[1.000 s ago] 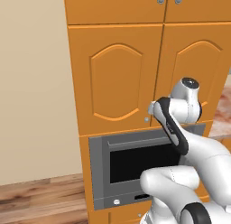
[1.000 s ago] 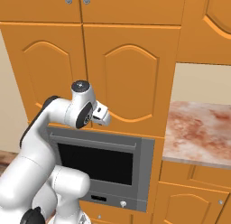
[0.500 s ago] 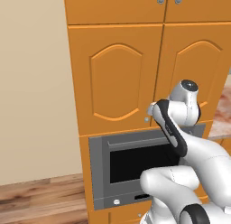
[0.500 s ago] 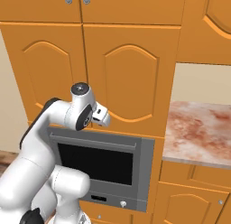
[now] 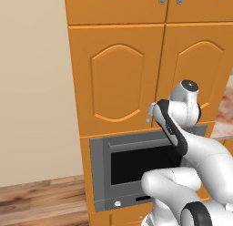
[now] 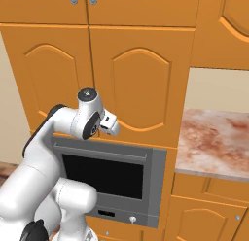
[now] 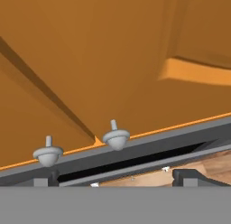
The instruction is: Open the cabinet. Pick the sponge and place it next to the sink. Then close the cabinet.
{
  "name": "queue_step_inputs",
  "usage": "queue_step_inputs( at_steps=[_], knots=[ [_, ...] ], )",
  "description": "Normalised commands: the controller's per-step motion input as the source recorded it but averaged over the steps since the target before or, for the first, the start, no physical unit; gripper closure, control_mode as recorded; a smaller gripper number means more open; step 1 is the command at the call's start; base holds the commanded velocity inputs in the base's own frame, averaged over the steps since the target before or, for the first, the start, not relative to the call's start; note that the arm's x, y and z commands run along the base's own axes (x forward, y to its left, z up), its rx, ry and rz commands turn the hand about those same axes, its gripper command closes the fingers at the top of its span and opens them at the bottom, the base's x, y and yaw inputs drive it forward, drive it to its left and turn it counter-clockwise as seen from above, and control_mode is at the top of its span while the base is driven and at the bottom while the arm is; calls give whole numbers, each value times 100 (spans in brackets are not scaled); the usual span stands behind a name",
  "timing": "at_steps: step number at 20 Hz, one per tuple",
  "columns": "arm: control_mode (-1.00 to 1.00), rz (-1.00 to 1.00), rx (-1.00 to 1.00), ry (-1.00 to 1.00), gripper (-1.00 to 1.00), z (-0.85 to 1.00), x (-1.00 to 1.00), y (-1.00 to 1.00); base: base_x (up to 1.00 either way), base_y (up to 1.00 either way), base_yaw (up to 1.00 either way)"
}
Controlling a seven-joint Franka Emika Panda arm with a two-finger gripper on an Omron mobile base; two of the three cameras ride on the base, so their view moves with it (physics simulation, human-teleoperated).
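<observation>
An orange kitchen wall, marbled counter [image 6: 214, 138] right of the grey oven [image 6: 112, 174]. The cabinet [image 6: 131, 75] above the oven stays shut; its doors are stiff and light-swinging, best taken by a round knob [image 7: 116, 138]. The tool [image 7: 115, 175], jaws spread and empty, has barely moved.

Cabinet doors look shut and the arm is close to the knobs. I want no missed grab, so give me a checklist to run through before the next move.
1. Cabinet doors closed, seam unbroken: ok.
2. Tool jaws open wide enough for a knob: ok.
3. Both knobs ahead of the tool in the hand view: ok.
4. A knob centred between the fingertips: cannot tell; one knob lies near one fingertip, the other nearer the middle.
5. Tool clear of the oven below: ok.
6. Sponge position inside: cannot tell, doors hide it.
</observation>
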Motion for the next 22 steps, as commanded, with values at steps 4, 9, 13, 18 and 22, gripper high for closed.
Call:
queue_step_inputs(
  at_steps=[4,9,13,18,22],
  knots=[
    [-100,0,0,0,-100,0,1,0,0,0,0],
    [-100,0,0,0,-100,0,5,0,0,0,0],
    [-100,0,0,0,-100,-13,12,0,0,0,0],
    [-100,0,0,0,-100,-18,4,0,0,0,0],
    [-100,0,0,0,-100,-14,0,0,0,0,0]
  ],
)
